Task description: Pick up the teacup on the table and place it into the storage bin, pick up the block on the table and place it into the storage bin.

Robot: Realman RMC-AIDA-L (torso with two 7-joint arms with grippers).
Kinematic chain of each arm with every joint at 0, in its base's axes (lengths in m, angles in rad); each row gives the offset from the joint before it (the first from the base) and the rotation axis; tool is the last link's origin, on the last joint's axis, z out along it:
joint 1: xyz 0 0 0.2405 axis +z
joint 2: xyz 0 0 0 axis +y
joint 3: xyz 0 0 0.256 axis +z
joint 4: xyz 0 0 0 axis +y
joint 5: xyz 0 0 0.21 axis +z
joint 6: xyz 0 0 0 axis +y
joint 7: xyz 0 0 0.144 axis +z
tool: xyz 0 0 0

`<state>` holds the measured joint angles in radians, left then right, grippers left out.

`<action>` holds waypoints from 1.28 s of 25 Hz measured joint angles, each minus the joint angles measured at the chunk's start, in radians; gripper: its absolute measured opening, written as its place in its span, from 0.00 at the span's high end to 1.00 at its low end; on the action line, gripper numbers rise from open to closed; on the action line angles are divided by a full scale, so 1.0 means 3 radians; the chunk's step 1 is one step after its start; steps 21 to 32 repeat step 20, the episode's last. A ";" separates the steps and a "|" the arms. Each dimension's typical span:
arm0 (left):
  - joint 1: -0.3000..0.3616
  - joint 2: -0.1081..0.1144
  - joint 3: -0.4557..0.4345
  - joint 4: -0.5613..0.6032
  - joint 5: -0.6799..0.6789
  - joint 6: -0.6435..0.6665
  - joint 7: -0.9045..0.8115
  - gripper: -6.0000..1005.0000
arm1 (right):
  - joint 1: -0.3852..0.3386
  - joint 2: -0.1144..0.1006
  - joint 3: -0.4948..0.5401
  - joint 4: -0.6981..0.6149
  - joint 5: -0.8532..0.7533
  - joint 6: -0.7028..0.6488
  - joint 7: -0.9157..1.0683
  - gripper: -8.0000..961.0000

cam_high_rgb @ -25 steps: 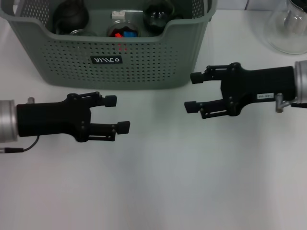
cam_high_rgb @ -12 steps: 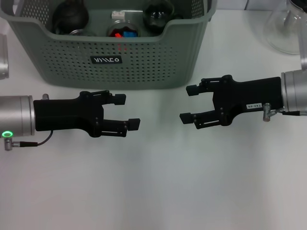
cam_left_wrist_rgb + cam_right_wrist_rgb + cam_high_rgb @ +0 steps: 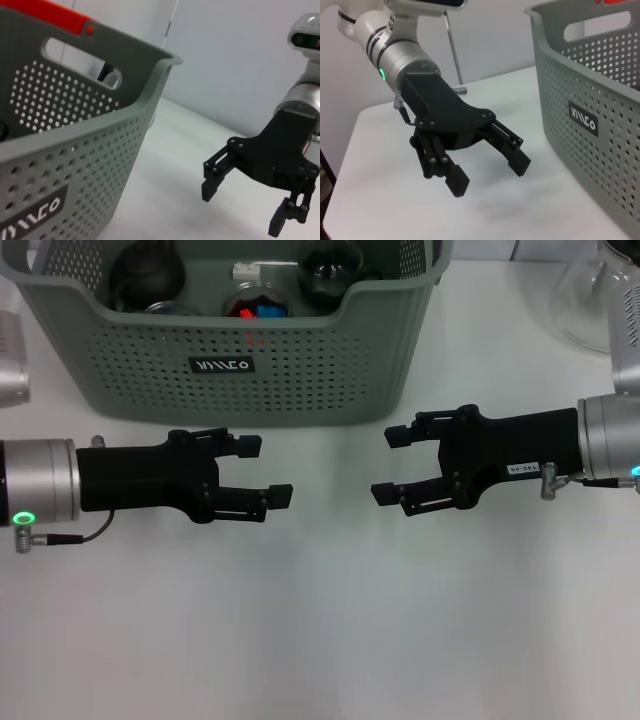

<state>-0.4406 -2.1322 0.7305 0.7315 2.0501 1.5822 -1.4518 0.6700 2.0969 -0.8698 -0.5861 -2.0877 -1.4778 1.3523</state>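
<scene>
Left gripper [image 3: 267,471] and right gripper [image 3: 390,464] both empty, jaws spread, now drawn closer together over table [image 3: 320,640] front of storage bin [image 3: 230,365]. Bin at table's far edge holds items; task likely finished.

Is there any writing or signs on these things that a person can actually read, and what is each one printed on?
"VIMCO", or close to it: white stylised letters on the black label on the front of the storage bin; the first letters are hard to make out.
Small white sticker on the right claw: dark print, too small to read.
Left claw: no writing visible.
Green ring light on the left wrist: a lamp, not text.
</scene>
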 joint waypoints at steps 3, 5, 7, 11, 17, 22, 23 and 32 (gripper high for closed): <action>-0.0027 0.0002 0.0001 -0.0075 0.0036 -0.0051 0.0001 0.10 | 0.0001 0.0000 0.0000 0.0007 0.0000 0.0014 -0.0002 0.13; -0.0044 0.0003 0.0002 -0.0101 0.0058 -0.0065 0.0001 0.10 | 0.0001 0.0000 0.0000 0.0010 0.0000 0.0015 -0.0003 0.13; -0.0059 0.0001 0.0003 -0.0114 0.0064 -0.0073 0.0004 0.10 | -0.0007 -0.0005 0.0000 0.0011 0.0000 0.0015 -0.0003 0.13; -0.0068 -0.0010 0.0004 -0.0120 0.0068 -0.0112 0.0010 0.10 | -0.0028 -0.0020 0.0007 -0.0003 0.0000 0.0015 -0.0002 0.13; -0.0077 -0.0016 0.0004 -0.0122 0.0070 -0.0149 0.0012 0.10 | -0.0033 -0.0034 0.0005 0.0003 0.0000 0.0015 0.0003 0.13; -0.0090 -0.0016 0.0004 -0.0122 0.0070 -0.0151 0.0013 0.10 | -0.0034 -0.0033 0.0005 -0.0007 0.0000 0.0017 0.0009 0.13; -0.0090 -0.0016 0.0004 -0.0122 0.0070 -0.0151 0.0013 0.10 | -0.0034 -0.0033 0.0005 -0.0007 0.0000 0.0017 0.0009 0.13; -0.0090 -0.0016 0.0004 -0.0122 0.0070 -0.0151 0.0013 0.10 | -0.0034 -0.0033 0.0005 -0.0007 0.0000 0.0017 0.0009 0.13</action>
